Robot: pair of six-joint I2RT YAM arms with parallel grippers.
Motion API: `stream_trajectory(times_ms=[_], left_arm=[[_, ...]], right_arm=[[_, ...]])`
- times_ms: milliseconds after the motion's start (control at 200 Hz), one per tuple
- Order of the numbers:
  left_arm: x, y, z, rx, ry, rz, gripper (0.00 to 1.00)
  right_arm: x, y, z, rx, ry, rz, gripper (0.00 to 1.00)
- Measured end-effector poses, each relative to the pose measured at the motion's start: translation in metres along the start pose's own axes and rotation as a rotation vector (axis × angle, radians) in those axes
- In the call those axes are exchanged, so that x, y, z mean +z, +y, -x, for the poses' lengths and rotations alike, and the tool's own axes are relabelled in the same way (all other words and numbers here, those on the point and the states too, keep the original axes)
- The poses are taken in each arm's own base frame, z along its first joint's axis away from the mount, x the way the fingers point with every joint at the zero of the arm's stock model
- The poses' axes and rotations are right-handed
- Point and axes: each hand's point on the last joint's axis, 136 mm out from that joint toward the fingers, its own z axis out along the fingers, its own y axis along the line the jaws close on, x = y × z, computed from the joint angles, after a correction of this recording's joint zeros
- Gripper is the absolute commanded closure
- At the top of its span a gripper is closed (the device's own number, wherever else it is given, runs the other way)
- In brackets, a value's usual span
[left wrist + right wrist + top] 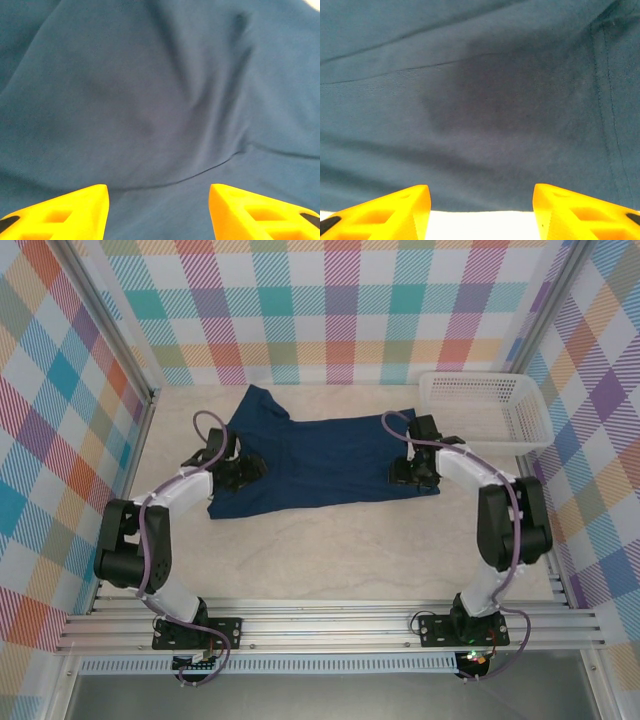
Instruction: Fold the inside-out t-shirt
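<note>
One dark navy blue cloth t-shirt [320, 465] lies spread on the pale tabletop [340, 560], lengthwise left to right. One white plastic mesh basket [487, 405] sits far right. Two grippers: my left gripper [240, 472] at the shirt's left end, my right gripper [413, 472] at its right end. Both have jaws parted and hold nothing.

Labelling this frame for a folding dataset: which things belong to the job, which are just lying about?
Job: dark navy blue cloth t-shirt lying on the table; left end effector and right end effector, both open above it.
Lying about: white rectangular plastic basket, far right corner.
</note>
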Motion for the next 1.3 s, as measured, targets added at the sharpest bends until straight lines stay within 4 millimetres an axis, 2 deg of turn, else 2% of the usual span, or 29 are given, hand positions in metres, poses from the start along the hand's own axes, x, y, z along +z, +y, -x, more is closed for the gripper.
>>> stream_trajectory(times_ms=[90, 160, 320, 540, 735, 880, 940, 1045, 1125, 1220, 1300], left_arm=[[0.003, 0.024, -0.022, -0.006, 0.030, 0.059, 0.41], [0.001, 0.038, -0.036, -0.009, 0.037, 0.096, 0.41], [-0.003, 0.057, -0.048, -0.014, 0.031, 0.141, 0.41], [-0.015, 0.080, -0.065, -0.068, -0.004, 0.170, 0.41], [-0.029, 0.096, -0.077, -0.161, -0.059, 0.156, 0.41], [-0.045, 0.107, -0.089, -0.221, -0.087, 0.159, 0.39], [-0.052, 0.110, -0.091, -0.230, -0.094, 0.166, 0.39], [-0.062, 0.104, -0.082, -0.224, -0.108, 0.164, 0.37], [-0.068, 0.088, -0.061, -0.205, -0.132, 0.136, 0.37], [-0.068, 0.066, -0.034, -0.182, -0.155, 0.090, 0.37], [-0.058, 0.053, -0.017, -0.164, -0.157, 0.065, 0.37]], right_arm=[[0.016, -0.011, -0.005, -0.001, 0.043, -0.063, 0.44], [0.021, -0.018, -0.009, -0.005, 0.068, -0.105, 0.44], [0.026, -0.032, -0.019, -0.025, 0.119, -0.180, 0.44], [0.022, -0.038, -0.032, -0.034, 0.164, -0.205, 0.44], [0.013, -0.041, -0.067, -0.032, 0.236, -0.192, 0.43], [0.000, -0.040, -0.102, -0.032, 0.290, -0.167, 0.43], [-0.007, -0.037, -0.108, -0.026, 0.292, -0.141, 0.43], [-0.020, -0.025, -0.094, -0.018, 0.216, -0.076, 0.42], [-0.025, -0.012, -0.073, -0.018, 0.141, -0.016, 0.43], [-0.022, 0.003, -0.042, -0.012, 0.077, 0.033, 0.45], [-0.011, 0.013, -0.016, -0.012, 0.037, 0.057, 0.46]])
